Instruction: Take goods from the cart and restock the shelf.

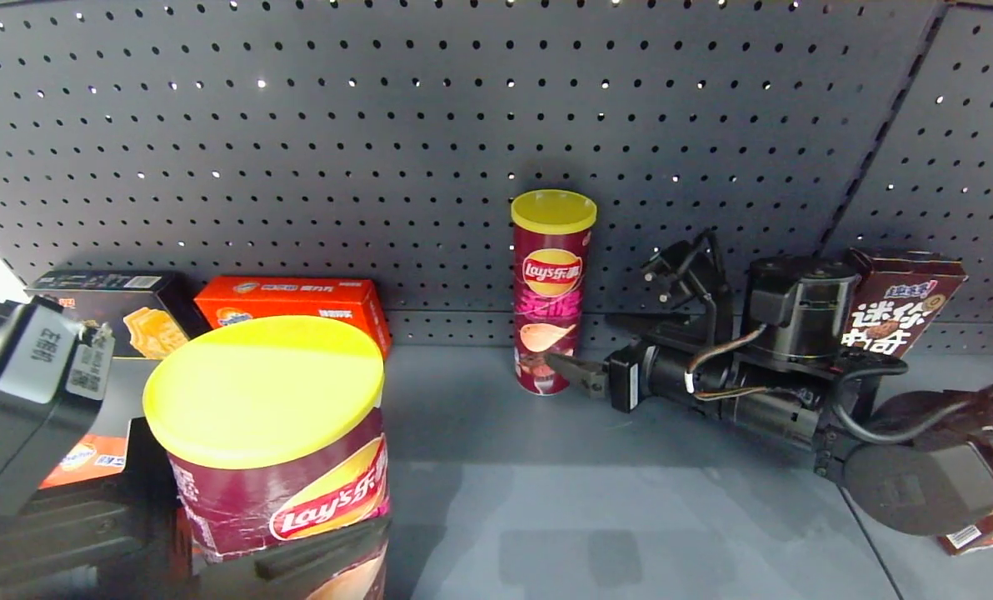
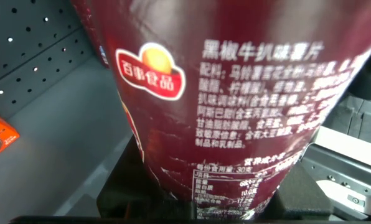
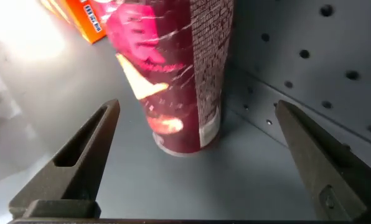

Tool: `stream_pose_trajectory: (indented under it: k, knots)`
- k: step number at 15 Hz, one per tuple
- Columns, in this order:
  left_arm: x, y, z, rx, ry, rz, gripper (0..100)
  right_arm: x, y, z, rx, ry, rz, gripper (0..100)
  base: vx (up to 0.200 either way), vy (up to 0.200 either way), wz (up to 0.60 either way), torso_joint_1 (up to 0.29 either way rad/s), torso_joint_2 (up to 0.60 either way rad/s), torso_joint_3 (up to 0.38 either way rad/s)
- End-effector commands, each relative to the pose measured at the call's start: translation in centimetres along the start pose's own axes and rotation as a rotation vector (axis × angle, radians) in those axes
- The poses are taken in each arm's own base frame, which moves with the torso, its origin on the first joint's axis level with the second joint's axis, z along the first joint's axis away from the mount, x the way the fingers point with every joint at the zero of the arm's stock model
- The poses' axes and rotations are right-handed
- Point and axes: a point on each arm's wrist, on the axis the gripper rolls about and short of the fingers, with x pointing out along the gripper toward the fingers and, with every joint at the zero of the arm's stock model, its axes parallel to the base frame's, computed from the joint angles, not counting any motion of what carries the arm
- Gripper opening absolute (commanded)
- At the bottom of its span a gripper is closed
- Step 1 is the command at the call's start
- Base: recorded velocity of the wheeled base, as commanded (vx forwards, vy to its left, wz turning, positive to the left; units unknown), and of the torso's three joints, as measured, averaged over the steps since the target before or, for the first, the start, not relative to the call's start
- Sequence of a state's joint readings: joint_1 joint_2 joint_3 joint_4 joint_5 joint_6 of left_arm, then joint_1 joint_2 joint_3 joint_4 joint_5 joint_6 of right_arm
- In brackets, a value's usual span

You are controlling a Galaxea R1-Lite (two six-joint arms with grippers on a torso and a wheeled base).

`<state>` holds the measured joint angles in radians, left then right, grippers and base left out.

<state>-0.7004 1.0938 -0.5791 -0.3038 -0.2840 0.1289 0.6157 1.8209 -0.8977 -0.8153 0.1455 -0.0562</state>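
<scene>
So there's a standing chip can [image 1: 551, 292], maroon with a yellow lid, upright on the grey shelf [image 1: 596, 508] and right up against the pegboard back panel [image 1: 463, 125]. The right gripper [image 3: 197, 115] lies low along the shelf on the can's right, pointing at its base. Its fingers [image 3: 79, 162] are spread wide apart. In the right wrist view the can sits just past the tips, lined up with the gap, and neither finger is clamping it. In the head view one fingertip looks to be right at the can's bottom edge, but I honestly can't tell whether it touches.

The left gripper [image 1: 296, 557] has its own can. The held chip can [image 1: 271, 433] has the same maroon wrap and yellow lid, and it's up close to the head camera at the shelf's front left. It's roughly upright, with a dark finger pressed across its lower part, so that gripper is closed on it. The left wrist view shows the printed back of the can [image 2: 235, 106] with the shelf floor beneath it.

Other stuff on the shelf: an orange box [image 1: 296, 304] and a black box [image 1: 122, 312] sit side by side at the back left, behind the held can. A brown box [image 1: 900, 304] stands at the back right, just behind the right arm. The two cans are well apart.
</scene>
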Motion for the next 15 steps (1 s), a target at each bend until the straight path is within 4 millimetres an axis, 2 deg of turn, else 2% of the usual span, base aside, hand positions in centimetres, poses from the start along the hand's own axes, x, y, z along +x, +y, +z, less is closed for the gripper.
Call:
stream_pose_trajectory:
  k: [1, 11, 15]
  knots:
    - [0.0, 0.0, 0.0, -0.001, 0.002, -0.001, 0, 1.3, 0.0, -0.8, 0.002, 0.017, 0.01, 100, 0.0, 0.0, 0.0, 0.0, 0.0, 0.0]
    - [0.0, 0.0, -0.2, -0.004, 0.007, 0.002, 0, 4.2, -0.4, -1.2, 0.002, -0.003, 0.012, 100, 0.0, 0.0, 0.0, 0.0, 0.0, 0.0]
    - [-0.1, 0.2, -0.3, -0.007, 0.009, 0.014, 0, 4.4, -0.5, -1.1, 0.003, -0.007, 0.016, 100, 0.0, 0.0, 0.0, 0.0, 0.0, 0.0]
